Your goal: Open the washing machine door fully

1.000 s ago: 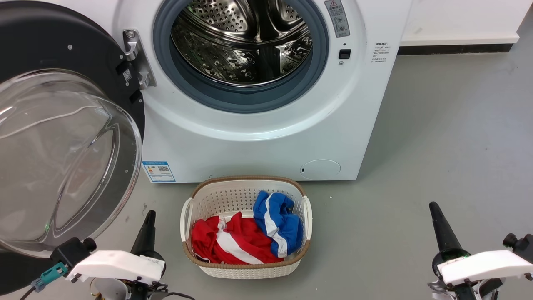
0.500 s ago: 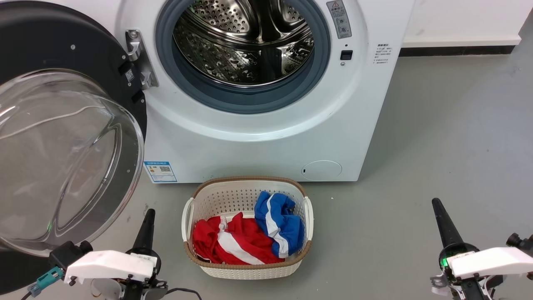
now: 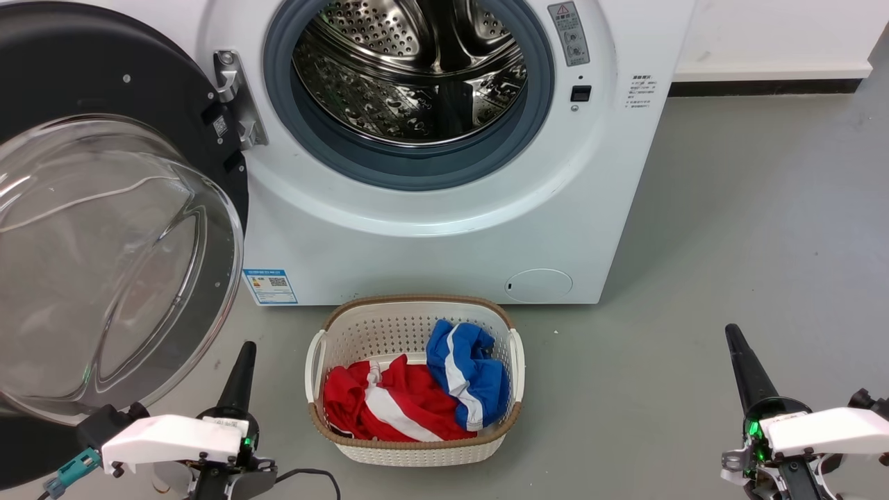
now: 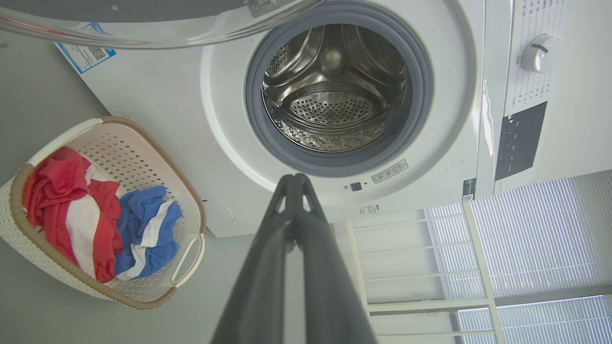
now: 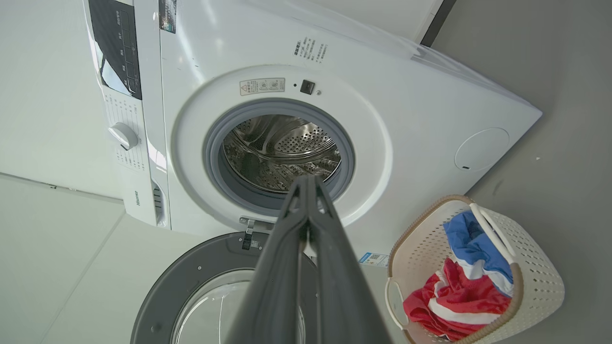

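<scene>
The white washing machine (image 3: 430, 229) stands ahead with its steel drum (image 3: 410, 69) exposed inside the grey gasket. The washing machine door (image 3: 104, 229), black-rimmed with a bulging clear glass bowl, is swung wide open on its hinge (image 3: 233, 97) to the machine's left. In the right wrist view the washing machine door (image 5: 191, 286) lies open below the washing machine (image 5: 267, 119). My left gripper (image 3: 244, 351) is shut and empty, low on the floor side, just right of the door's glass. My right gripper (image 3: 733, 333) is shut and empty at the lower right, well clear of the machine.
A white laundry basket (image 3: 417, 451) with red and blue clothes (image 3: 417, 389) sits on the grey floor (image 3: 729, 229) right before the machine, between my grippers. The open door takes up the left side. A white wall with dark skirting (image 3: 764, 87) runs behind on the right.
The whole head picture has shifted slightly right and down, so the camera moved. Both grippers have drawn a little higher in the view. The door stays open as before.
</scene>
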Controlling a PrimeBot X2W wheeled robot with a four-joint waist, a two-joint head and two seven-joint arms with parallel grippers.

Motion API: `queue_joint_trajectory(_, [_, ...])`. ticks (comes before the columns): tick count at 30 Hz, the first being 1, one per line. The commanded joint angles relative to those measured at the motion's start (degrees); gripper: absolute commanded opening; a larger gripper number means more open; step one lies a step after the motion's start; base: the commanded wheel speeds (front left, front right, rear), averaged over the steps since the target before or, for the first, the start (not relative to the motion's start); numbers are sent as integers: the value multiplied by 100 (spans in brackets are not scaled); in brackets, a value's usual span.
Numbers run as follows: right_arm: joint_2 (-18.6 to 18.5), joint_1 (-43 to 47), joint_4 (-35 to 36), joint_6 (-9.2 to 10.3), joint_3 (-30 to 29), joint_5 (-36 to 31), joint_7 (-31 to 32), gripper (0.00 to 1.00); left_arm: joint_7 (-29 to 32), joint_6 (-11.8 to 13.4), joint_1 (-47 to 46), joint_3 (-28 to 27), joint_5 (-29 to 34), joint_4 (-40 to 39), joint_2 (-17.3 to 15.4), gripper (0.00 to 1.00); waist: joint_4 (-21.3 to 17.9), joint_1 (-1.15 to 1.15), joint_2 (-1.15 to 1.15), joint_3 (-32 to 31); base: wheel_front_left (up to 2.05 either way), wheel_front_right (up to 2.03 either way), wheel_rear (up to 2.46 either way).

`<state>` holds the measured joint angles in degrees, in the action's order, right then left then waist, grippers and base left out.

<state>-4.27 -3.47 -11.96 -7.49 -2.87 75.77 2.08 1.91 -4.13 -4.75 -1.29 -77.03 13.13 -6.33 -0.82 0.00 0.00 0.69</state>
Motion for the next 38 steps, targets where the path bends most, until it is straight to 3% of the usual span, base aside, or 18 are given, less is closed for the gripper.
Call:
queue_joint_trajectory(1, [-30, -114, 2, -1, -17, 129, 31, 0, 45, -60, -99, -57, -114, -13, 30, 0, 3, 0, 0, -2, 0, 0, 0])
queue_joint_trajectory(38, [14, -271, -195, 0, -186, 1701, 292, 0, 424, -342, -161, -481, -1469, 90, 310, 0, 74, 0, 0, -46, 0, 0, 0])
